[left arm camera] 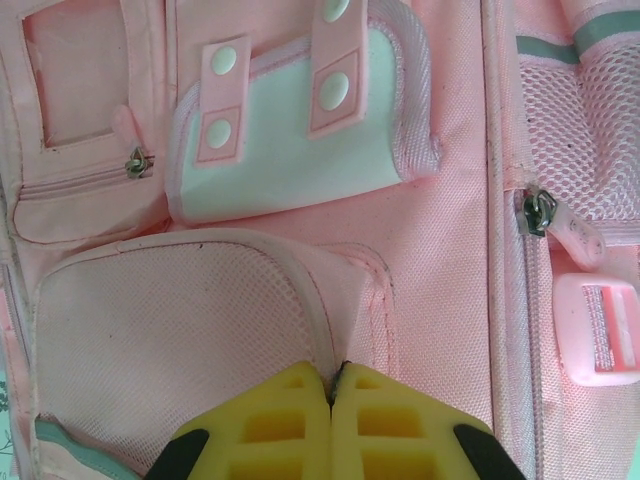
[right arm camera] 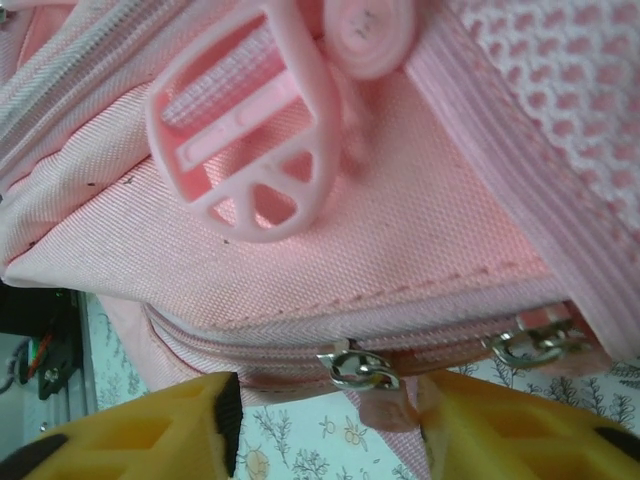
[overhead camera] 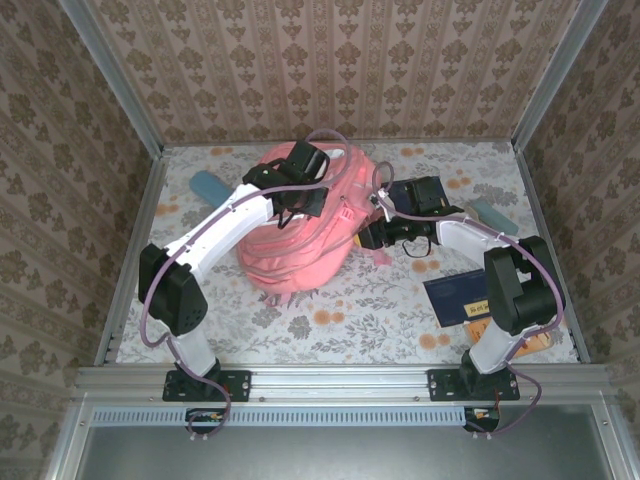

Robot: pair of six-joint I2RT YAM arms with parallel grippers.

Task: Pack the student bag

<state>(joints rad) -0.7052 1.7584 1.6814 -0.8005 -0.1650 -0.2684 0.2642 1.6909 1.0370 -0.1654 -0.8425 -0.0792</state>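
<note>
The left gripper [left arm camera: 331, 385], its arm stretched forward over the bag, had its yellow fingers pressed together at a mesh pocket's piped edge. The right gripper [right arm camera: 328, 400], arm bent inward, stood spread either side of a metal zip pull [right arm camera: 357, 368] on the student bag [overhead camera: 300, 255], which was soft pink woven fabric slumped mid-table [overhead camera: 350, 310].
</note>
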